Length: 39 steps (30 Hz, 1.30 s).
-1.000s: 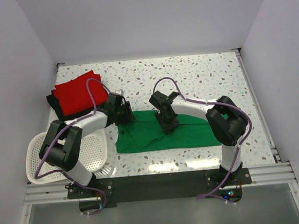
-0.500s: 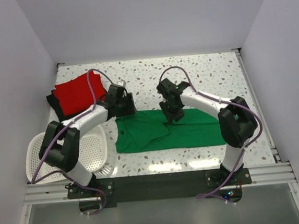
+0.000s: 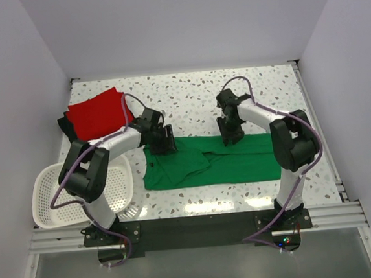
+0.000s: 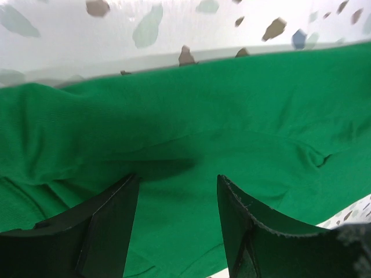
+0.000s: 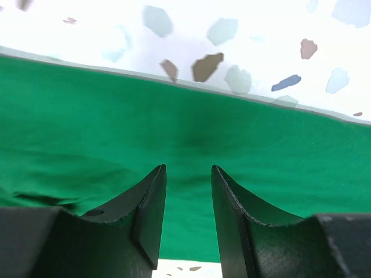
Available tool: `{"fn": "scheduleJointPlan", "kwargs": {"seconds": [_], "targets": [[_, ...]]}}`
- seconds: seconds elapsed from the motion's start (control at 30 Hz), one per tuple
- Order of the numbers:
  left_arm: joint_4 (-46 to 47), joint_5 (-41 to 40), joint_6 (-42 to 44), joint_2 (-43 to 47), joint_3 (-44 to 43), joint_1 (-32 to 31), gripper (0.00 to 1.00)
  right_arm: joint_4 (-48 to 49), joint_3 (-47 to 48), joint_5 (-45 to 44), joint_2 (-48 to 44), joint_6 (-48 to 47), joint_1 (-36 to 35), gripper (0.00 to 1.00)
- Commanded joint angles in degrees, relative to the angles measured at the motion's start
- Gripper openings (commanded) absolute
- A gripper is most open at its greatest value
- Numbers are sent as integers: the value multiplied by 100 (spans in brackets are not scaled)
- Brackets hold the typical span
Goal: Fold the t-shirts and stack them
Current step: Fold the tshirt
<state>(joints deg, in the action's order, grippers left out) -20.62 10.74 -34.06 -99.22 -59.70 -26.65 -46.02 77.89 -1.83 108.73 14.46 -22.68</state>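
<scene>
**Both end effectors at the green t-shirt (image 3: 207, 166), fingers apart**

The green t-shirt lies partly folded on the tabletop (image 3: 188, 93); the left end effector (image 3: 164, 143) is at its far left corner, jaws apart and empty; the right end effector (image 3: 231, 135) is at its far edge, right of middle, likewise apart; whether either touches the cloth is unclear; the red t-shirt (image 3: 94, 114) lies folded on the black t-shirt (image 3: 63, 129), beyond the green t-shirt's left end.

Three t-shirts (image 3: 239, 163) (image 3: 95, 113) (image 3: 62, 128), one basket (image 3: 47, 190), two claws (image 3: 164, 142) (image 3: 230, 135).
</scene>
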Motion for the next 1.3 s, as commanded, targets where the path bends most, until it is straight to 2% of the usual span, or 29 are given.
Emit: {"fn": "scheduleJointPlan", "kwargs": {"seconds": [0.0,0.13,0.33,0.6,0.83,1.07,1.13,1.27], "targets": [[-56,499,-101,-246,-173,-24,61,234,-203,112,-1,-101,132,41],[-12,508,-13,-545,-235,-15,61,321,-318,95,26,-110,255,41],[-117,411,207,-1283,-805,11,61,348,-450,60,149,-75,325,41],[-460,279,506,-2347,-2106,213,61,6,-459,-107,272,250,334,41],[-794,209,611,-3339,-3589,459,62,-354,-283,-143,324,391,343,41],[-1058,200,541,-4289,-5058,626,62,-689,86,138,482,558,343,41],[-980,252,585,-4526,-5505,626,62,-698,104,383,509,619,334,41],[-593,481,533,-4677,-5807,626,62,-724,139,526,553,690,334,41]]}}
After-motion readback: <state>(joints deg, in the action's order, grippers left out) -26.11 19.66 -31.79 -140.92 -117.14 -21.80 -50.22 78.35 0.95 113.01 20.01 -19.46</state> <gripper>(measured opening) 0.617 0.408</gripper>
